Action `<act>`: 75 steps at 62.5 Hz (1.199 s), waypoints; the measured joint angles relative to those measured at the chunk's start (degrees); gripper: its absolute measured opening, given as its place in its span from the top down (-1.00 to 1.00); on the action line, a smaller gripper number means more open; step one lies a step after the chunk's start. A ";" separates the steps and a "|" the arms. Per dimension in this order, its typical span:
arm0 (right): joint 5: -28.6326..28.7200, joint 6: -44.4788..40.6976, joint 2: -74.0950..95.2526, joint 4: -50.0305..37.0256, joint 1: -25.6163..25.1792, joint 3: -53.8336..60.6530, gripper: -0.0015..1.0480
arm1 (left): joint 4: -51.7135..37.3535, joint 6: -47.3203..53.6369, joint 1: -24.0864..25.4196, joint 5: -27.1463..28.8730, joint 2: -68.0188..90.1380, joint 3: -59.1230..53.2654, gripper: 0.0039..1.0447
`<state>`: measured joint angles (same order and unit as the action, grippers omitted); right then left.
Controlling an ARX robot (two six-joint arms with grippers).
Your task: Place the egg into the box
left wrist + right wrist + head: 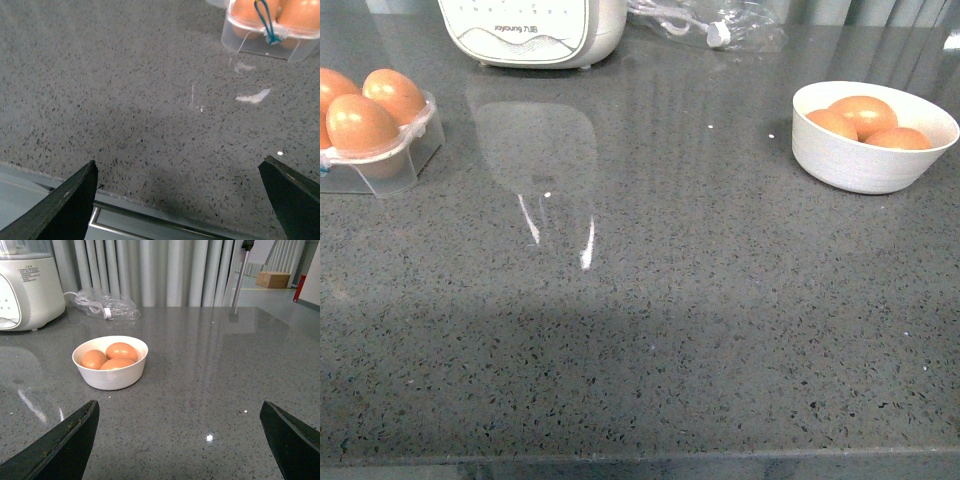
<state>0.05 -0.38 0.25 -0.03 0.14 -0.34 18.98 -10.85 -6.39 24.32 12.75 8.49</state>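
Note:
Three brown eggs (865,112) (121,351) lie in a round white bowl (860,165) (110,380) at the right of the counter. The clear plastic box (390,165) (260,42) stands at the far left with brown eggs (360,122) (247,10) seated in its cups. Neither arm shows in the front view. My left gripper (180,200) is open and empty above the counter's front edge, well short of the box. My right gripper (180,440) is open and empty, with the bowl a way ahead of it.
A large white appliance (535,30) (25,285) stands at the back of the grey speckled counter (650,300). A clear plastic bag with a cable (715,28) (107,307) lies beside it. Grey curtains (165,270) hang behind.

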 joint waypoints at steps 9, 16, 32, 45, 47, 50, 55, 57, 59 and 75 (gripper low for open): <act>-0.04 0.00 0.00 0.00 0.00 0.00 -0.86 | -3.37 0.44 2.75 -3.37 0.59 4.50 -0.87; -0.04 0.00 0.00 0.00 0.00 0.00 -0.86 | -11.98 3.50 8.00 -9.70 6.51 5.07 -0.87; -0.04 0.00 0.00 0.00 0.00 0.00 -0.86 | -34.86 9.14 20.98 -24.41 32.28 11.50 -0.87; -0.07 0.00 0.00 0.00 0.00 0.00 -0.86 | -44.11 15.12 30.05 -27.54 58.80 26.77 -0.87; -0.04 0.00 0.00 0.00 0.00 0.00 -0.86 | -45.16 15.76 30.47 -27.76 63.01 29.44 -0.87; -0.02 0.00 0.00 0.00 0.00 0.00 -0.86 | -46.51 17.46 30.53 -26.80 67.93 32.17 -0.87; -0.07 0.00 0.00 0.00 0.00 0.00 -0.86 | -47.69 19.58 30.47 -26.88 75.21 35.04 -0.87; -0.07 0.00 0.00 0.00 0.00 0.00 -0.86 | -47.74 19.78 30.36 -27.04 76.56 35.36 -0.87; -0.04 0.00 0.00 0.00 0.00 0.00 -0.86 | -47.71 19.76 30.34 -27.50 77.29 35.52 -0.87; -0.04 0.00 0.00 0.00 0.00 0.00 -0.86 | -47.84 18.01 28.98 -28.52 79.36 36.33 -0.87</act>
<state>0.01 -0.38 0.25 -0.03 0.14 -0.34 -28.86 7.16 22.59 -4.21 92.12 44.82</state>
